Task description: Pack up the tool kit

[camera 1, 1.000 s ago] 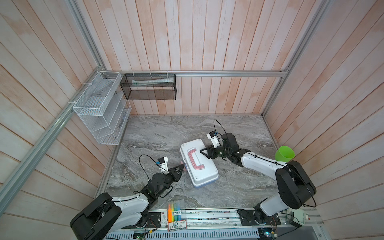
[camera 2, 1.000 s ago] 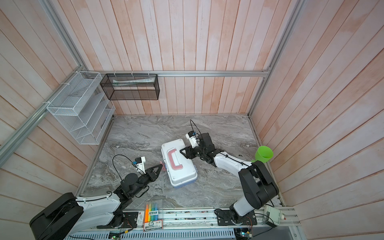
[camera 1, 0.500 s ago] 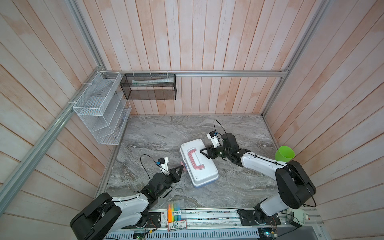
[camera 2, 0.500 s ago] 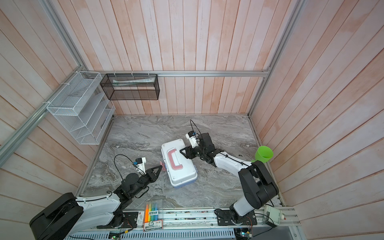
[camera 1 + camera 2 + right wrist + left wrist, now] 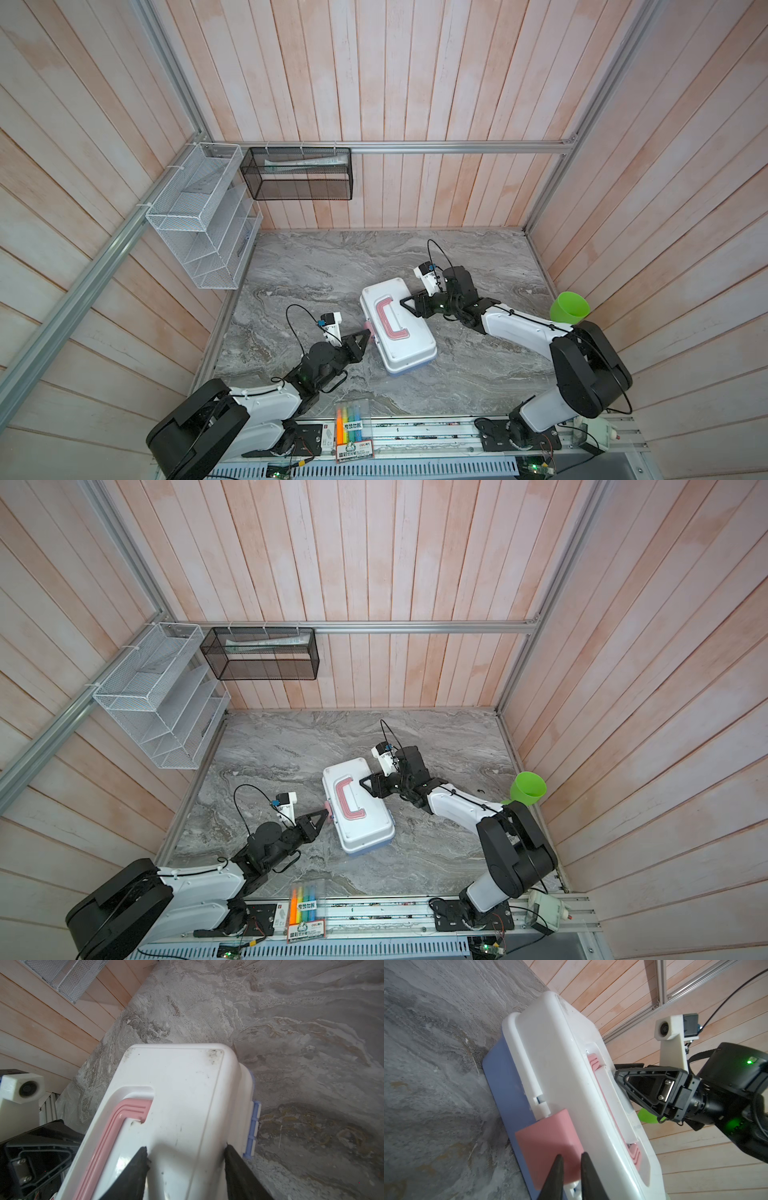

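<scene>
1 case (image 5: 409,353) on the grey marble table (image 5: 332,257), near the middle and skewed to the table edges. It sits between my 2 grippers in both top views.

Count: 1 case, 2 grippers, 1 clear pack of coloured pens (image 5: 352,424) on the front rail, 1 green cup (image 5: 569,307) at the right wall, 1 white wire rack (image 5: 199,216) and 1 black mesh basket (image 5: 299,174) hung on the walls.

Case look: rounded rectangle, white lid lying down on a light blue base (image 5: 500,1076). 1 pink C-shaped handle (image 5: 385,322) lies flat in a recess on the lid. 1 pink latch (image 5: 546,1140) sits on the long side facing the left arm. There are dark scuffs at 1 lid corner in the right wrist view.

Left gripper (image 5: 571,1157): fingers nearly together, tips right at the pink latch. I can't tell whether they pinch it or just touch it.

Right gripper (image 5: 186,1149): fingers part open and set across the case's hinge side, 1 finger on the lid top beside the handle and 1 against the side wall by the blue hinge tabs (image 5: 254,1126).
</scene>
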You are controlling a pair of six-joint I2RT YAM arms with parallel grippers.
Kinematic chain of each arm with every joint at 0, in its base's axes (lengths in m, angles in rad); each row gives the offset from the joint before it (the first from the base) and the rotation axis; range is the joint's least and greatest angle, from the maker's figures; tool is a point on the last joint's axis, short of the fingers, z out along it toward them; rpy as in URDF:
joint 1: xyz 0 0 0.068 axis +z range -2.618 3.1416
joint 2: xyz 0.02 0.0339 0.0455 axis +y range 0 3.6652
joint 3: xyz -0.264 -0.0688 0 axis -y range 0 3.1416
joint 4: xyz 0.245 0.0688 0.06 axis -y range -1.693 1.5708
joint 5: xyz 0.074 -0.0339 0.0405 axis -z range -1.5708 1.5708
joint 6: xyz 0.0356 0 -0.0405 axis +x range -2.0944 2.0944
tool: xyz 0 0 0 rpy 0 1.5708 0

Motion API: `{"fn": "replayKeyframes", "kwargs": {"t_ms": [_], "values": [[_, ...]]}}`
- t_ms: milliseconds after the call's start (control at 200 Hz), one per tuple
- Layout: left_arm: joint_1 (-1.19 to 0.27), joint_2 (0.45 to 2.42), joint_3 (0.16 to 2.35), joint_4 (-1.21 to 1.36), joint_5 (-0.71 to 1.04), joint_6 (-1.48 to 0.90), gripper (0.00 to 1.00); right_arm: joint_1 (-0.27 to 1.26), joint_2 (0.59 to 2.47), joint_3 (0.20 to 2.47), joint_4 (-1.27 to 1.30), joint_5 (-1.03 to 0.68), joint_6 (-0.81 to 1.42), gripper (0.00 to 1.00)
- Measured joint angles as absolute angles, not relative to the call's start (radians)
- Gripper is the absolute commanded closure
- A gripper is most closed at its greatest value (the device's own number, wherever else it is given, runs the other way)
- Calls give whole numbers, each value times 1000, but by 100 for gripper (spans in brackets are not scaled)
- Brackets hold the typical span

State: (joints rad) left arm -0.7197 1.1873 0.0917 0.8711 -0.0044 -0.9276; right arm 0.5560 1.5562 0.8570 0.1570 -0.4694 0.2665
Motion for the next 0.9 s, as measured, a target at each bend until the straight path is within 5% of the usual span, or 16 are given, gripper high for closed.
{"fn": "replayKeyframes", "kwargs": {"t_ms": [900], "values": [[-720, 1208, 146, 801, 5, -918, 83, 556, 1558, 857, 160, -469, 270, 45]]}}
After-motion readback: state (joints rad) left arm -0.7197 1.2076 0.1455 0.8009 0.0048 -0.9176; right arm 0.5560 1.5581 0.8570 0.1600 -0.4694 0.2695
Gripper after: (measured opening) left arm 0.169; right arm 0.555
